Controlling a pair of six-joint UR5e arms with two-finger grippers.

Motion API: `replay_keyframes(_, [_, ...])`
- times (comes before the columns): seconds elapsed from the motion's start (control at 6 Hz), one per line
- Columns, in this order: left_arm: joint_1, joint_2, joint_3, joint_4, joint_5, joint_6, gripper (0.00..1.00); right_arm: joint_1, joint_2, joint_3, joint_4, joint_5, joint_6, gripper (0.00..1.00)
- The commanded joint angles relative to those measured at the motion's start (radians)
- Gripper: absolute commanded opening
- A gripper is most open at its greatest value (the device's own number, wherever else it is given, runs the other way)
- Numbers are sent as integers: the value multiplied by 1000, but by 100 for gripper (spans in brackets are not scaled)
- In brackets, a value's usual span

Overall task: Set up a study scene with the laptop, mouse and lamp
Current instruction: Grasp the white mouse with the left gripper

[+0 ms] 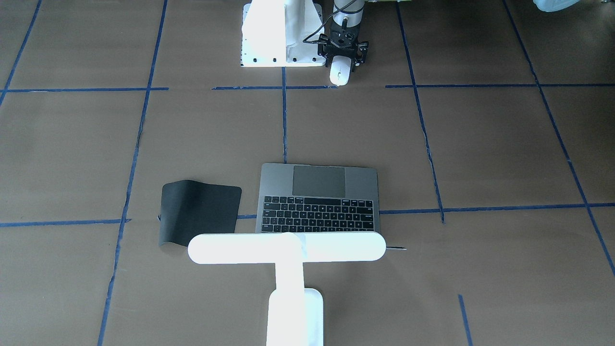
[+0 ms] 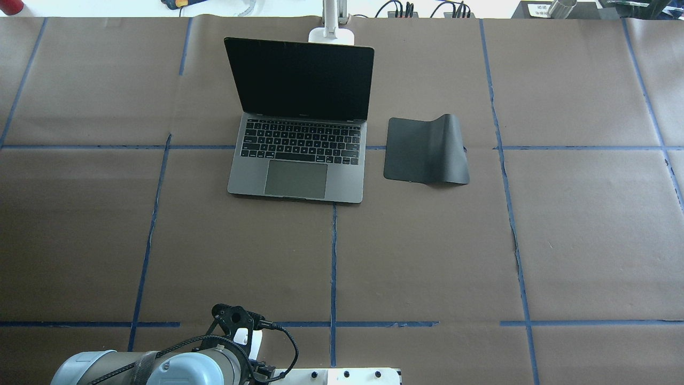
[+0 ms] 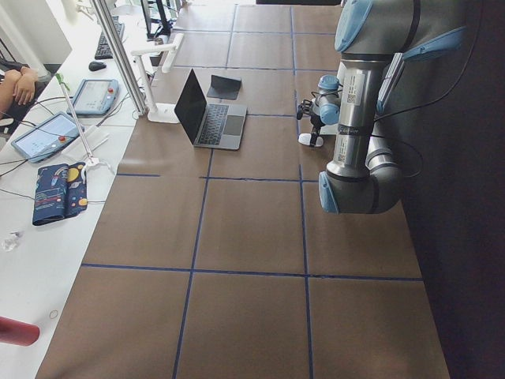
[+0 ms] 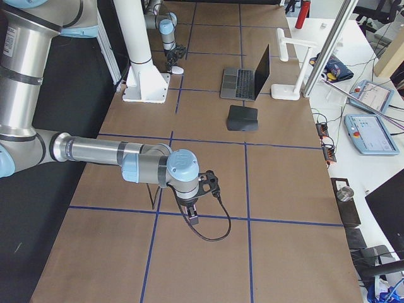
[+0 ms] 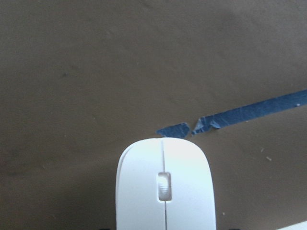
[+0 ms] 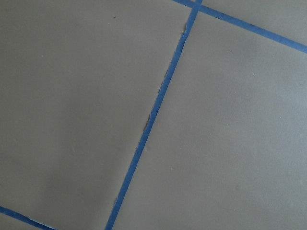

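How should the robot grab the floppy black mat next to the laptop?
Probably by the raised, curled edge of the flat black rectangular mat, the edge farthest from the dark-grey laptop. The rest lies flat, giving fingers nothing to pinch, so come in from the robot's right side.

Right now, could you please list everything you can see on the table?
slim dark-grey metal laptop: one, grey, open, mid-table.
flat black rectangular mat: one, black, beside the laptop, robot's right, edge curled.
bright white T-shaped lamp: one, white, behind the laptop's screen.
blocky white stand: one, white, at the robot's edge.
small glossy white oval mouse: one, white, beside that stand.
left gripper: one, black, over the mouse.
right gripper: one, black, high over the brown paper.
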Motion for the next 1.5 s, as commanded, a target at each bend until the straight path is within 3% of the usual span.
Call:
replay_keyframes(0.0, [-6, 0, -4, 0, 0, 2, 36, 0, -2, 1, 0, 3, 0, 100])
replay_keyframes(0.17, [-16, 0, -15, 2, -8, 2, 23, 0, 0, 3, 0, 3, 0, 100])
replay_keyframes(0.33, [-38, 0, -39, 5, -13, 4, 18, 0, -2, 3, 0, 3, 0, 100])
replay_keyframes(0.83, [-137, -12, -93, 17, -35, 82, 18, 0, -9, 3, 2, 3, 0, 100])
replay_keyframes(1.0, [-209, -50, -89, 20, -124, 82, 18, 0, -15, 3, 3, 3, 0, 100])
replay_keyframes(1.33, [-265, -179, -2, 28, -143, 132, 18, 0, -28, -13, -1, 0, 11, 100])
